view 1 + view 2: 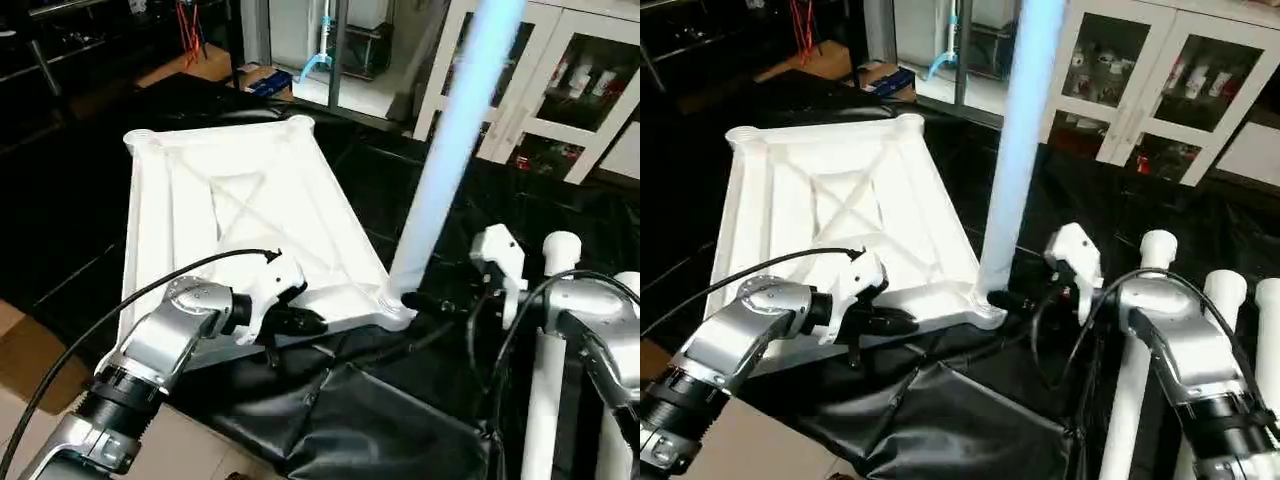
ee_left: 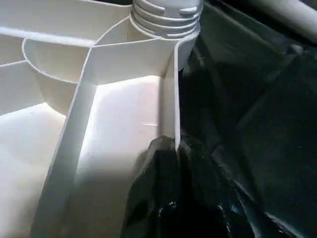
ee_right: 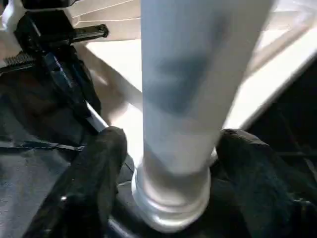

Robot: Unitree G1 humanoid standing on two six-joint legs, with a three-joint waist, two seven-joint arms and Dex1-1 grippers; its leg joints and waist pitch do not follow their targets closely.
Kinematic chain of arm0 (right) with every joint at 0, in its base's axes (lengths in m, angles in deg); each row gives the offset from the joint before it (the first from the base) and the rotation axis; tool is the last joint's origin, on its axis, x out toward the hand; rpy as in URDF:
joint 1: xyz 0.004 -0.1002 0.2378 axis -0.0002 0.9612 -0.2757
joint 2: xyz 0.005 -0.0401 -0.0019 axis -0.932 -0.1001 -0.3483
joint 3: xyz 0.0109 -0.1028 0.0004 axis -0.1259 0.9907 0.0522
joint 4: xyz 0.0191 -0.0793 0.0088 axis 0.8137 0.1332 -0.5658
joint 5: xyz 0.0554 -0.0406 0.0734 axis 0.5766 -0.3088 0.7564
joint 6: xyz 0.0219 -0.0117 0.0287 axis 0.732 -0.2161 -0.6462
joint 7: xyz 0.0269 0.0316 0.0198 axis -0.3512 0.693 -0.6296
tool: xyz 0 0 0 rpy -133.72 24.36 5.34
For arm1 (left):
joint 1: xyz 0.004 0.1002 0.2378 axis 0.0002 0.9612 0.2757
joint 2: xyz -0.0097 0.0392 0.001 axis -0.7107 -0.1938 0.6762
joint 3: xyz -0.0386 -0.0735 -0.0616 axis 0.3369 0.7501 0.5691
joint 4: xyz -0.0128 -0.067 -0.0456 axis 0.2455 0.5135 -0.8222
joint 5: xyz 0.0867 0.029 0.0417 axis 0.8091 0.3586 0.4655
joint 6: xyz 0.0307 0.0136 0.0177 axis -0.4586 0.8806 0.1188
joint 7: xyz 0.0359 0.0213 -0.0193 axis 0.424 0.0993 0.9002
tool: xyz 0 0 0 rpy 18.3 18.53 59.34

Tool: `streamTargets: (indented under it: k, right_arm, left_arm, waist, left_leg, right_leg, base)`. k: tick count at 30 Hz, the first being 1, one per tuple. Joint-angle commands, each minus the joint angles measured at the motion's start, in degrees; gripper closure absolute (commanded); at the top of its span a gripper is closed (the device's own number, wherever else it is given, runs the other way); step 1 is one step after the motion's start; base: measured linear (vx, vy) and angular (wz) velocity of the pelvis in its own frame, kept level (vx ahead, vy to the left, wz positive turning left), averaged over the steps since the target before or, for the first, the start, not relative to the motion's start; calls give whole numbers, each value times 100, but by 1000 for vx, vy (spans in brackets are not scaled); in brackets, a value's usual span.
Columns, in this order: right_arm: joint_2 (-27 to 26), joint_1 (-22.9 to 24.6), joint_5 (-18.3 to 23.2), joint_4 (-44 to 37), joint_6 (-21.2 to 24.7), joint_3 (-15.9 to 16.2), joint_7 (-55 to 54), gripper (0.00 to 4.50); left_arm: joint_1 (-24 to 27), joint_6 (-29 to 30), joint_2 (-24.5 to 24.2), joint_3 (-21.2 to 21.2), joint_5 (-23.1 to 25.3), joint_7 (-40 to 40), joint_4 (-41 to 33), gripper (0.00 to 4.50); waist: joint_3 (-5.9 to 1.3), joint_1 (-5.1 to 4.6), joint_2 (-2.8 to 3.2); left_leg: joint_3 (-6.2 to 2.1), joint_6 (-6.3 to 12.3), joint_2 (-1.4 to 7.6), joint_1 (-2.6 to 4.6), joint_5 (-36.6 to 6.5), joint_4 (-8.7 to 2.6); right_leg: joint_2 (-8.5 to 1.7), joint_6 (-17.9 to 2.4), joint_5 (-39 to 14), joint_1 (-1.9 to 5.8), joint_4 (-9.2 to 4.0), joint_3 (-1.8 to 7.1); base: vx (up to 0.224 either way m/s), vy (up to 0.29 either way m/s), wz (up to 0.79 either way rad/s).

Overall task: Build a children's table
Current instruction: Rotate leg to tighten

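So first leg (image 1: 455, 140) stands in near corner socket (image 1: 397, 305), right hand (image 3: 168, 163) fingers apart around its base, left hand (image 2: 171, 198) clamped on tabletop (image 1: 250, 200) rim; next, probably close right hand on the leg again to keep screwing it in.

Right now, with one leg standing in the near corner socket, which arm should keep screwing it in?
Right. The right gripper, fingers spread either side of the standing leg, is in place to close on it again. The left gripper is pinched on the tabletop near edge, steadying it.
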Motion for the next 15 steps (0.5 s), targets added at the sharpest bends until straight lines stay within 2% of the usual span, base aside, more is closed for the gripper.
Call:
streamTargets:
  k: [1, 6, 7, 10, 15]
  right_arm:
    - [1, -24, -120, 21, -48, 44, 9, 121]
    - [-110, -24, -72, 51, 2, -21, 11, 121]
    - [-108, -29, -83, 64, -17, -19, 23, 147]
    - [-92, -27, -81, 101, -83, -59, 31, 158]
    - [-70, -10, -59, 130, -124, -101, 18, 212]
  left_arm:
    - [-73, -139, 71, -103, -243, -291, -336, 450]
    - [-64, -110, 69, -97, -231, -332, -371, 450]
    - [-67, -113, 66, -100, -224, -333, -369, 450]
    - [-77, -122, 54, -108, -210, -337, -344, 450]
    - [-87, -129, 32, -120, -167, -320, -289, 450]
  waist:
    - [-350, -20, -15]
    - [-348, -5, -9]
    - [-344, -9, -10]
    - [-343, -7, 1]
    - [-350, -10, -10]
  left_leg:
    - [-131, 327, 335, 142, -934, -444]
    - [-130, 313, 331, 144, -1006, -447]
    - [-131, 303, 332, 141, -1034, -451]
    - [-136, 246, 332, 145, -1095, -457]
    - [-133, 277, 327, 139, -1010, -448]
  right_leg:
    - [-288, -1422, -941, 270, -312, 237]
    - [-290, -1429, -990, 272, -317, 237]
    - [-289, -1422, -1024, 272, -321, 238]
    - [-289, -1389, -1103, 273, -329, 237]
    - [-286, -1418, -967, 282, -315, 237]
  base:
    - [0, 0, 0]
    - [0, 0, 0]
    - [0, 0, 0]
    - [0, 0, 0]
    - [0, 0, 0]
